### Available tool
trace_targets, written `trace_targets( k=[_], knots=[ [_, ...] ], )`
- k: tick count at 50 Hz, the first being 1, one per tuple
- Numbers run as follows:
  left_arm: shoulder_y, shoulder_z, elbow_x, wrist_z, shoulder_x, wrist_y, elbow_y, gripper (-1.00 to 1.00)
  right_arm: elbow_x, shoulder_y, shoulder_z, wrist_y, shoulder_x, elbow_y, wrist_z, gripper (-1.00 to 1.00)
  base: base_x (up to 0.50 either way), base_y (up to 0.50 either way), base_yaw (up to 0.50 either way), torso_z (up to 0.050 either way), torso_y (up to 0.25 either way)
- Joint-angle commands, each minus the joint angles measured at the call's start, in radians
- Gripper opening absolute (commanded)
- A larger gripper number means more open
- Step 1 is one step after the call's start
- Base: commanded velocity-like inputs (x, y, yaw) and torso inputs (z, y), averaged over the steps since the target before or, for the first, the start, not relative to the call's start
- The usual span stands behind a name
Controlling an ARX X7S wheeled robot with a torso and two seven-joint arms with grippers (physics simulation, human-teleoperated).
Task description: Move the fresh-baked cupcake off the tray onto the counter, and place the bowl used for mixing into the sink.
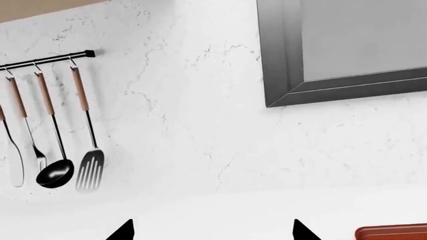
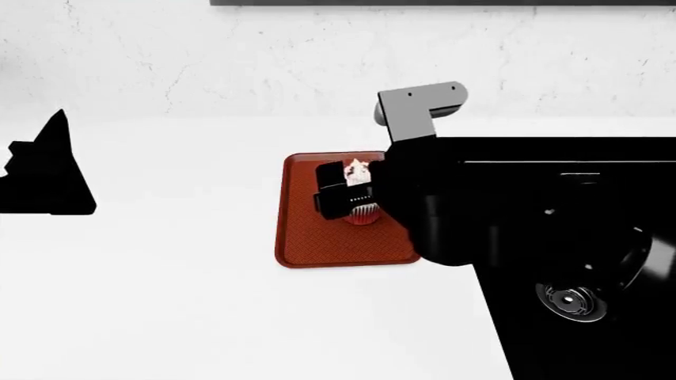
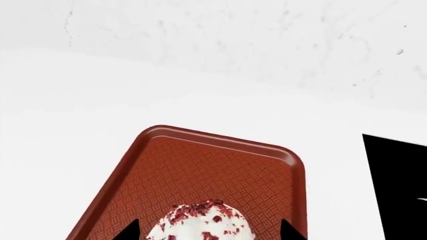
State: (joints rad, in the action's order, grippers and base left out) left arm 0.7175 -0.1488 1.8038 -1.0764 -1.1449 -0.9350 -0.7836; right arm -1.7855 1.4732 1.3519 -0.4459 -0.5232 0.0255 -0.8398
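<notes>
Head view: my right end effector (image 2: pixel 354 198) sits over the red-brown tray (image 2: pixel 306 237) at frame centre, its black fingers on either side of the cupcake (image 2: pixel 359 170). White frosting with red crumbs shows above the fingers, a bit of red pleated liner below them. Whether the fingers actually press the cupcake I cannot tell. The cupcake stands in the right half of the tray, about midway between its near and far edges.

Right wrist view: cupcake top (image 3: pixel 200 222) at bottom centre, between my two fingertips (image 3: pixel 127 231), which stand apart with the frosting filling most of the gap. Textured tray floor (image 3: pixel 220 170) runs up the frame; white tabletop (image 3: pixel 80 100) lies around it.

Black sink (image 2: pixel 571 237) fills the right of the head view, a silver drain (image 2: pixel 571 301) at lower right.

My left end effector (image 1: pixel 212 231): fingertips well apart, nothing between them. Its camera shows the marble wall (image 1: pixel 200 125), a rail of hanging utensils (image 1: pixel 53 150) at left, and a tray corner (image 1: pixel 393 231) at bottom right.
</notes>
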Motion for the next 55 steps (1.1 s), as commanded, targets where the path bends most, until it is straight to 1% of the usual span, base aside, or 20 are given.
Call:
trace_targets(
  k=[1,8,13,21,28,29,33,39,45,52,55],
  knots=[
    [0.003,0.003,0.003,-0.004,-0.002,0.002,0.001,1.0,0.002,-0.021,0.016,-0.001,0.014,-0.017,0.023,1.0,0.0,0.0,0.0,0.0,0.0],
    [-0.02,-0.012,-0.015,0.009,0.004,0.001,0.0,1.0,0.008,-0.033,0.016,0.008,0.019,-0.031,0.033,1.0,0.0,0.0,0.0,0.0,0.0],
    [-0.009,-0.002,-0.009,0.003,0.002,0.002,0.001,1.0,0.004,-0.046,0.015,0.013,0.023,-0.037,0.038,1.0,0.0,0.0,0.0,0.0,0.0],
    [-0.035,-0.027,-0.015,0.012,0.001,0.005,-0.001,1.0,-0.002,-0.056,0.011,0.02,0.024,-0.042,0.041,1.0,0.0,0.0,0.0,0.0,0.0],
    [-0.045,-0.033,-0.024,0.018,0.004,0.004,-0.001,1.0,0.027,-0.052,0.029,0.009,0.031,-0.047,0.031,1.0,0.0,0.0,0.0,0.0,0.0],
    [-0.044,-0.032,-0.024,0.019,0.003,0.004,0.001,1.0,0.023,-0.054,0.028,0.009,0.031,-0.048,0.031,-1.0,0.0,0.0,0.0,0.0,0.0],
    [-0.038,-0.031,-0.005,0.005,-0.005,0.008,-0.004,1.0,0.037,-0.049,0.035,0.005,0.032,-0.045,0.022,-1.0,0.0,0.0,0.0,0.0,0.0],
    [-0.054,-0.039,-0.026,0.018,0.004,0.005,-0.004,1.0,0.027,-0.048,0.023,0.011,0.028,-0.038,0.022,-1.0,0.0,0.0,0.0,0.0,0.0],
    [-0.053,-0.041,-0.013,0.009,-0.002,0.009,-0.005,1.0,0.027,-0.035,0.014,0.011,0.021,-0.018,0.013,-1.0,0.0,0.0,0.0,0.0,0.0],
    [-0.06,-0.045,-0.027,0.02,0.002,0.007,-0.002,1.0,0.017,0.021,-0.024,0.013,-0.01,0.047,-0.034,-1.0,0.0,0.0,0.0,0.0,0.0],
    [-0.045,-0.035,-0.011,0.009,-0.006,0.009,-0.001,1.0,0.0,0.063,-0.04,-0.003,-0.028,0.086,-0.071,-1.0,0.0,0.0,0.0,0.0,0.0]
  ],
)
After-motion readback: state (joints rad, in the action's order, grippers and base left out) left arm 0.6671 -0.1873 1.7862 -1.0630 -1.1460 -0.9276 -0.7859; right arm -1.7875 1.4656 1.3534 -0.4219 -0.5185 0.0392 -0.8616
